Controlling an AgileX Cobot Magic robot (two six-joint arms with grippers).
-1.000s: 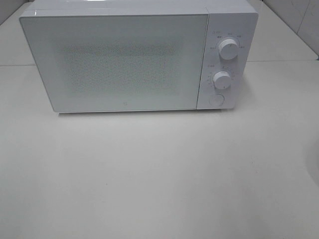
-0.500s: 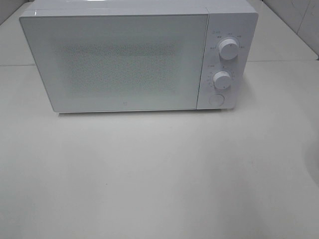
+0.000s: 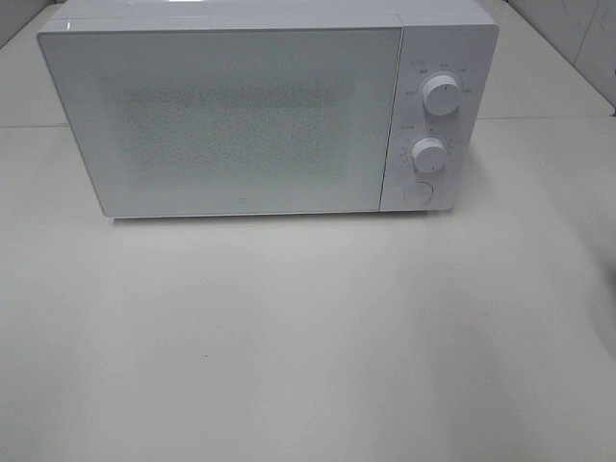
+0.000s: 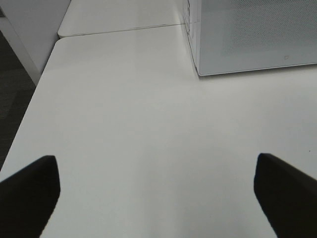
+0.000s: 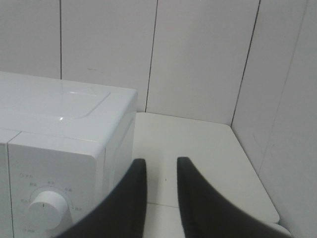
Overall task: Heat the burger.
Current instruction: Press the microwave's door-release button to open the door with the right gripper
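Our left gripper (image 4: pixel 156 161) hangs over the table (image 4: pixel 124 99), jaws spread wide and empty, with the microwave (image 4: pixel 252 34) at its one o'clock. Its door (image 3: pixel 231 125) is closed and we see the burger nowhere; whether it sits inside we cannot tell. At the door's three o'clock stand the upper knob (image 3: pixel 442 95) and lower knob (image 3: pixel 429 155). We judge a dial comes next: approach squarely and pinch its rim evenly. Our right gripper (image 5: pixel 161 160), beside the microwave's right end, shows only a narrow gap and grips nothing.
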